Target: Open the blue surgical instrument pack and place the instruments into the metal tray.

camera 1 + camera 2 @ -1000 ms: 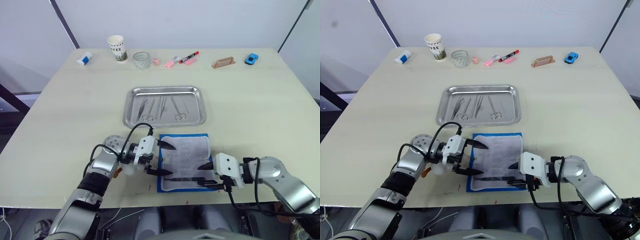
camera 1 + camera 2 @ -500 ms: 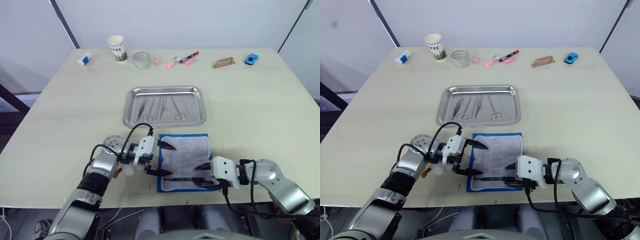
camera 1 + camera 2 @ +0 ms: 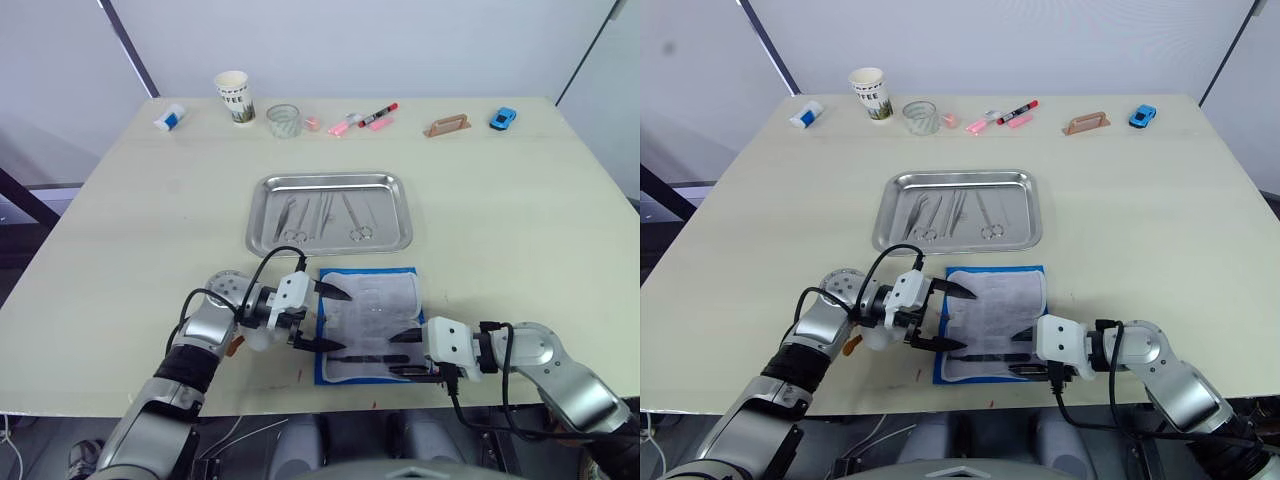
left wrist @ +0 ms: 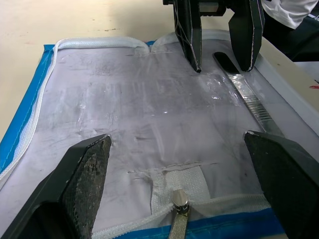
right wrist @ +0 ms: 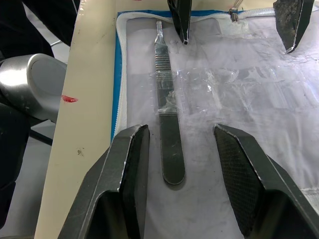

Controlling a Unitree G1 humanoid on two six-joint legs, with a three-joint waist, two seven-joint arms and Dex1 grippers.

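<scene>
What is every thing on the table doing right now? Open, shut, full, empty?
Blue surgical instrument pack: unfolded, lying flat, lining up.
Last instrument: lies in the pack, under a clear strap.
Metal tray: holds several instruments.
Left claw: open, at the pack's edge.
Right claw: open, fingers either side of the last instrument.
Paper cup: upright.
Red marker: capped, lying down.

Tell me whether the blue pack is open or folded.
Open: the blue surgical instrument pack lies spread flat, pale lining up, one instrument still on it.
</scene>
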